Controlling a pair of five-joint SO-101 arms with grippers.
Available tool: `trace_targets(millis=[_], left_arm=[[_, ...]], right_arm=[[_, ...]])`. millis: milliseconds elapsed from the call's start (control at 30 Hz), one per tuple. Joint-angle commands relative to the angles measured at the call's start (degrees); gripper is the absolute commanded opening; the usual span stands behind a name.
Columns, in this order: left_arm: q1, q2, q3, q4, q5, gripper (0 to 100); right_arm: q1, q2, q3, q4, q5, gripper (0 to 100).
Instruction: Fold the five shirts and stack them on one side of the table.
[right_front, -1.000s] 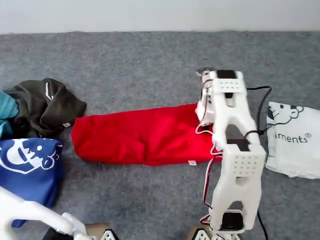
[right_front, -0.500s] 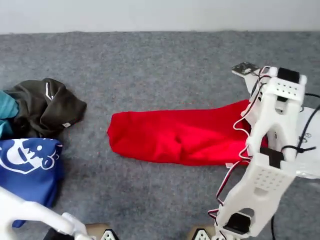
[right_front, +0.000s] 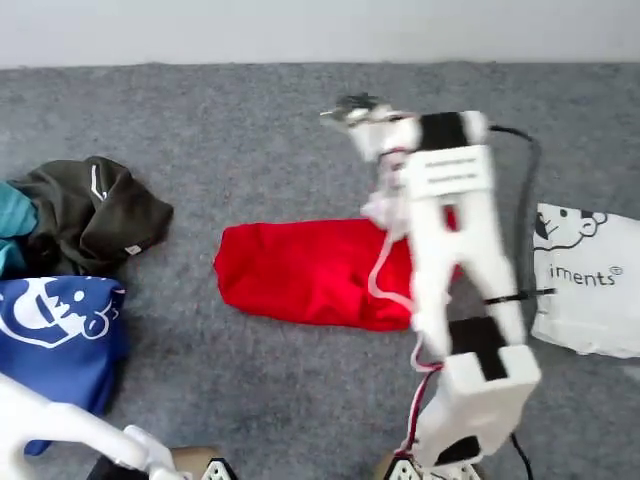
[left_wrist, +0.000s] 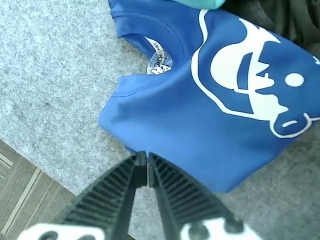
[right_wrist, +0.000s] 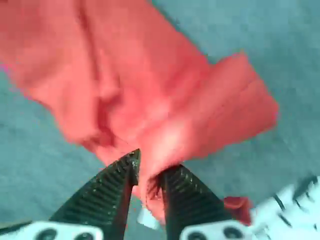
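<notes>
One end of the crumpled red fabric shirt (right_front: 300, 275) hides behind the white plastic arm (right_front: 450, 230). Beyond that end a white printed shirt (right_front: 590, 285) is cut by the edge; on the opposite side, a teal cloth (right_front: 12, 225) and blue printed shirt (right_front: 55, 330) likewise.

The right arm (right_front: 450, 200) stood extended from its base at the near table edge toward the table's middle, wrist pitched downward. The right gripper (right_wrist: 148, 167) had its jaws pinched on a fold of the red shirt (right_wrist: 150, 85). The left arm (right_front: 60, 425) lay low at the near left corner. The left gripper (left_wrist: 147, 162) pointed down, jaws closed together and holding nothing.
</notes>
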Motion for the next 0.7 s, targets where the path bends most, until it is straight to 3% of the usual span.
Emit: trace_targets(millis=[0, 233, 667], left_arm=[[-0.2, -1.7, -1.1, 0.4, 0.4, 2], [-0.2, -1.7, -1.1, 0.4, 0.4, 2], [0.3, -1.7, 1.8, 0.1, 0.4, 2]], right_arm=[[-9.5, -3.2, -2.3, 0.8, -5.2, 0.9], [-18.2, 3.1, -2.5, -9.3, -10.0, 0.9], [-23.3, 11.8, -2.5, -19.6, -10.5, 3.6]])
